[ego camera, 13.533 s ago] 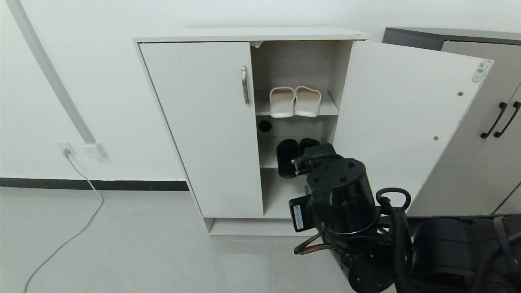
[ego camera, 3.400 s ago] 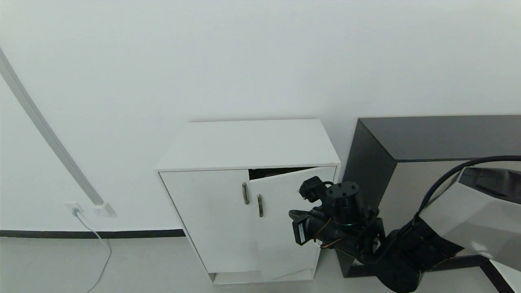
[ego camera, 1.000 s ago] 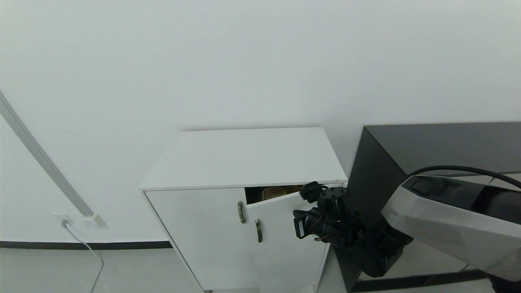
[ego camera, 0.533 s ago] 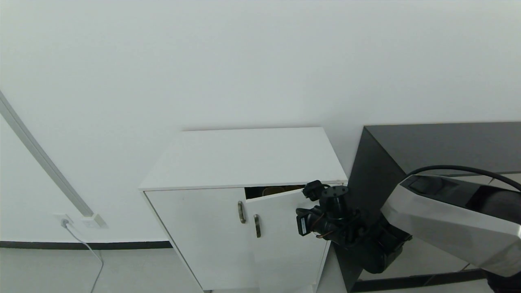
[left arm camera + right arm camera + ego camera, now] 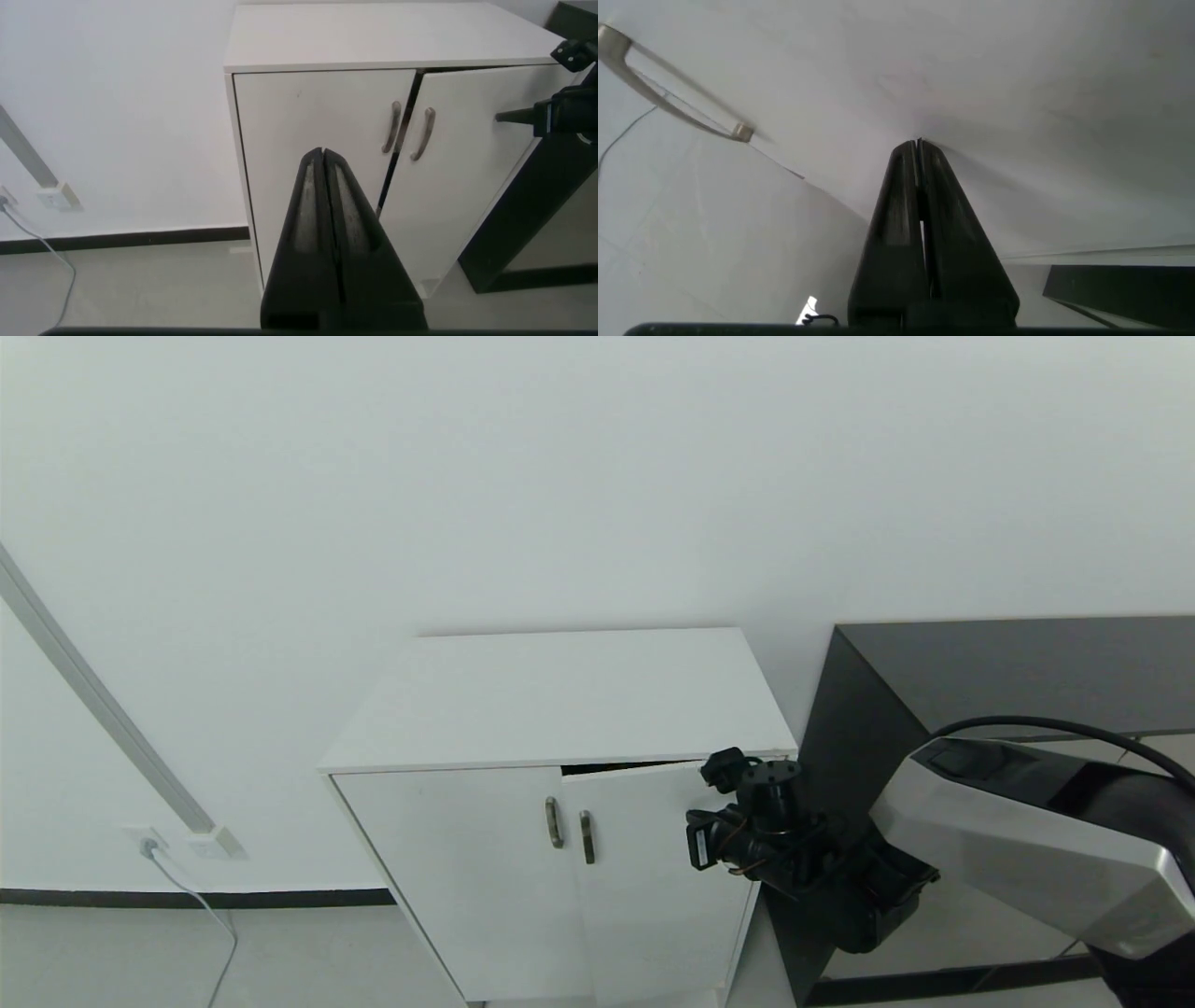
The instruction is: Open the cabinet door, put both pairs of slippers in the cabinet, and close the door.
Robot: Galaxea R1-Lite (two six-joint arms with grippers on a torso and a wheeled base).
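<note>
Head view: door (image 5: 644, 896) a sliver from shut

Right gripper (image 5: 920, 145), fingers pressed together, touches the cabinet (image 5: 560, 700) door; a thin gap shows along the door's top. A steady, square push nearer the handle (image 5: 586, 835) should seat it flush. Left gripper (image 5: 322, 154), fingers together, hangs well apart.
</note>
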